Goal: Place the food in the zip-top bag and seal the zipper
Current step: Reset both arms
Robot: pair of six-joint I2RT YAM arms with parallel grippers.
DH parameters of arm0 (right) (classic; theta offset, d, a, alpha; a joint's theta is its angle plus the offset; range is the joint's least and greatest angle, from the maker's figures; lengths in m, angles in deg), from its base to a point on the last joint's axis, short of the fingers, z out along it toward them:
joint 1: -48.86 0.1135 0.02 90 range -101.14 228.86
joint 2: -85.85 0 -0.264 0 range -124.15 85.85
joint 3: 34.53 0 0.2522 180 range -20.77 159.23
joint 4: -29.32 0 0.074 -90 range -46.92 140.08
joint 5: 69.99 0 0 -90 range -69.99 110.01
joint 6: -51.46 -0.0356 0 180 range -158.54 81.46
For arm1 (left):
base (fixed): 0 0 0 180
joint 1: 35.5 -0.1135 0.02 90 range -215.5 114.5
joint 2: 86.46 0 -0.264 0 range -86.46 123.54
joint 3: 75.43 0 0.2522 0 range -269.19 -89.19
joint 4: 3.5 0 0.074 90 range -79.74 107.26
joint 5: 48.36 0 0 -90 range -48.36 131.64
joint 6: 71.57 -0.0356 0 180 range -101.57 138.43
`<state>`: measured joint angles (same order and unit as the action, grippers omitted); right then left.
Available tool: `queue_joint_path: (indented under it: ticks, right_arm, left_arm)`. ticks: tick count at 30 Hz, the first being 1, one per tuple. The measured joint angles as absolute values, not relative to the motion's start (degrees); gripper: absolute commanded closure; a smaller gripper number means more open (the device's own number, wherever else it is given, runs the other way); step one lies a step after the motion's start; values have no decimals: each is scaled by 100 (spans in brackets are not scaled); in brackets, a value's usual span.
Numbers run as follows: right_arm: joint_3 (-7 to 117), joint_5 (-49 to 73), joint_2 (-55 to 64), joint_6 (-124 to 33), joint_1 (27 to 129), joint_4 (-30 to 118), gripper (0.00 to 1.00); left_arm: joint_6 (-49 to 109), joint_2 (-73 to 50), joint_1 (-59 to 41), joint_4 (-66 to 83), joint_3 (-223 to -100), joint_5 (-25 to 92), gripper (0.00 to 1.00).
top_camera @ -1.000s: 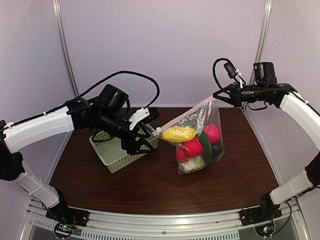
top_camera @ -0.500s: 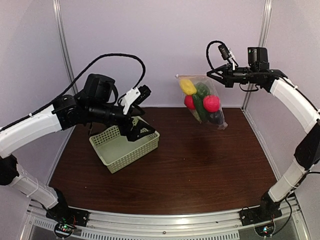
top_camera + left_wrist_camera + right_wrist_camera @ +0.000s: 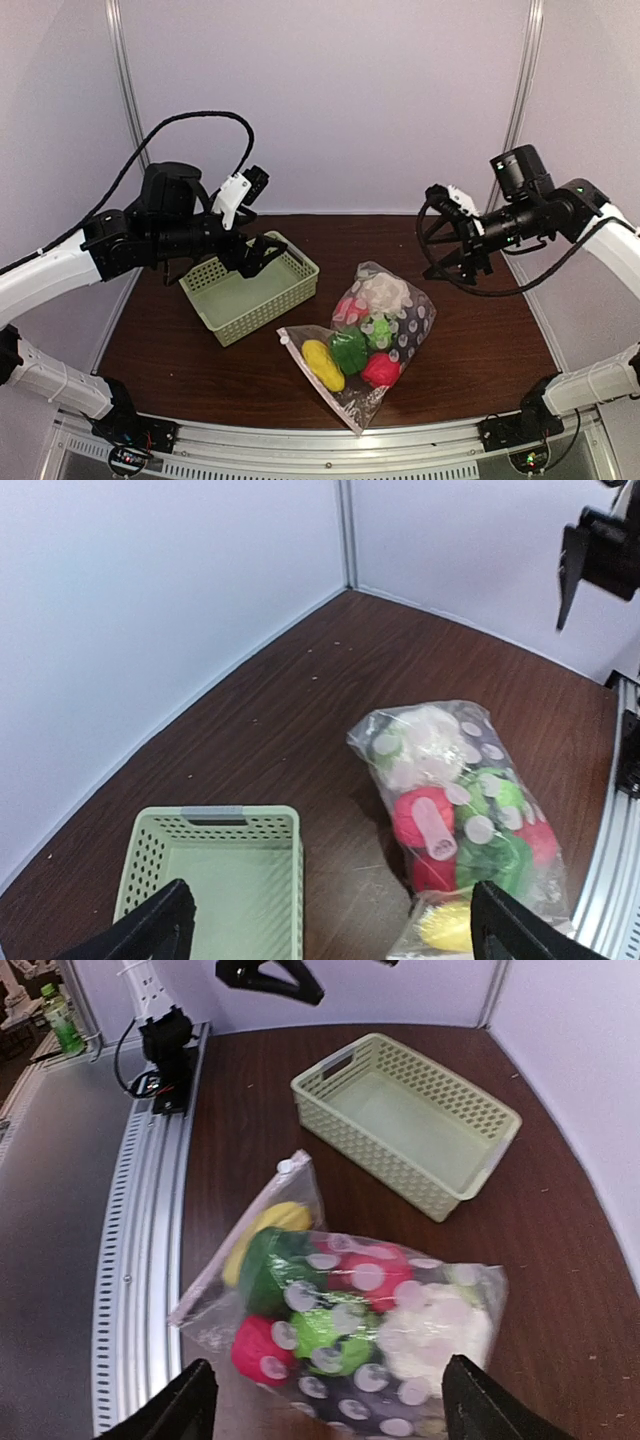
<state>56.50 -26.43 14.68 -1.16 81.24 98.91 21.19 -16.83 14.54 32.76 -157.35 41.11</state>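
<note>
On the dark brown table (image 3: pixel 480 340), to the right of the pale green lattice basket (image 3: pixel 250 295) and apart from it, the zip-top bag (image 3: pixel 405 325) lies flat on its side, its near corner reaching the front edge by the metal rail (image 3: pixel 300 445). All the food in sight is inside it: a yellow piece (image 3: pixel 322 362) nearest the mouth, a dark green piece (image 3: pixel 349 350) beside that, a red fruit (image 3: pixel 381 370) at the near side, a leafy light green piece (image 3: pixel 378 328) in the middle, a second red fruit (image 3: pixel 349 310) behind it, and the white cauliflower (image 3: pixel 385 293) at the far end, against the bag's bottom. The zipper (image 3: pixel 240 1250) runs along the edge next to the yellow piece. From the right wrist view it looks pressed flat, though the clear plastic makes it hard to say whether it is sealed along its whole length. The left gripper (image 3: pixel 262 252) hangs above the basket's far right corner, its fingers spread wide with nothing between them. The right gripper (image 3: pixel 432 243) is raised over the far right part of the table, well apart from the bag, its fingers likewise parted wide and holding nothing. Both wrist cameras look down on the bag between their own separated fingertips.
</note>
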Motion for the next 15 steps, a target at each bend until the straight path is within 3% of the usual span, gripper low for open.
queue_joint_path:
  ticks: [5, 15]
  right_arm:
    - [5744, -1720, 2309, -1169, 7138, 8814, 2]
    - [5563, 1571, 2163, -3396, 6323, 7083, 1]
  left_arm:
    - [2410, -1657, 1415, 3086, -15711, 5512, 2]
    - [2360, -1375, 1301, 3221, -16773, 7651, 2]
